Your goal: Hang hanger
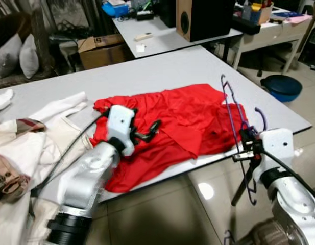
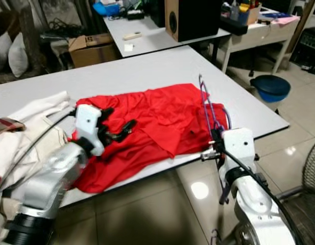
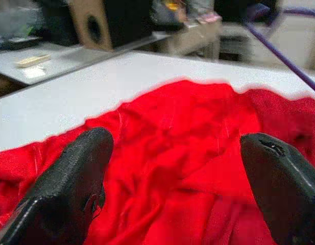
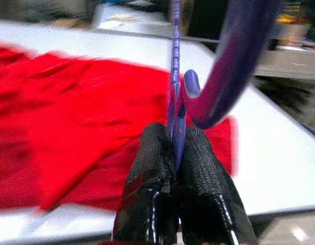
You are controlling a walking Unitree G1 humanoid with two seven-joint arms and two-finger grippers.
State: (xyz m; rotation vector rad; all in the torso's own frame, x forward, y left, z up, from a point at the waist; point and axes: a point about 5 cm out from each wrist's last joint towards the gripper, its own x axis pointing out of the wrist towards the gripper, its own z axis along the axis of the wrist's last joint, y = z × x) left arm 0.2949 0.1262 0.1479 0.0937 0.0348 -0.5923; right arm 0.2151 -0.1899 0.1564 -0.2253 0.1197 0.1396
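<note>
A red garment (image 1: 172, 127) lies spread on the white table (image 1: 147, 71). A purple hanger (image 1: 234, 109) is held at the garment's right end, near the table's front right edge, with its hook (image 4: 234, 66) curving beside the fingers. My right gripper (image 1: 247, 137) is shut on the hanger's neck, as the right wrist view shows (image 4: 176, 153). My left gripper (image 1: 147, 131) hovers open over the left part of the garment, with its fingers (image 3: 70, 178) wide apart and nothing between them.
White and patterned clothes (image 1: 29, 138) are piled at the table's left end. Behind stands a second table with a speaker (image 1: 203, 18), and a cardboard box (image 1: 101, 48) on the floor. A blue basin (image 1: 282, 87) sits on the tiled floor to the right.
</note>
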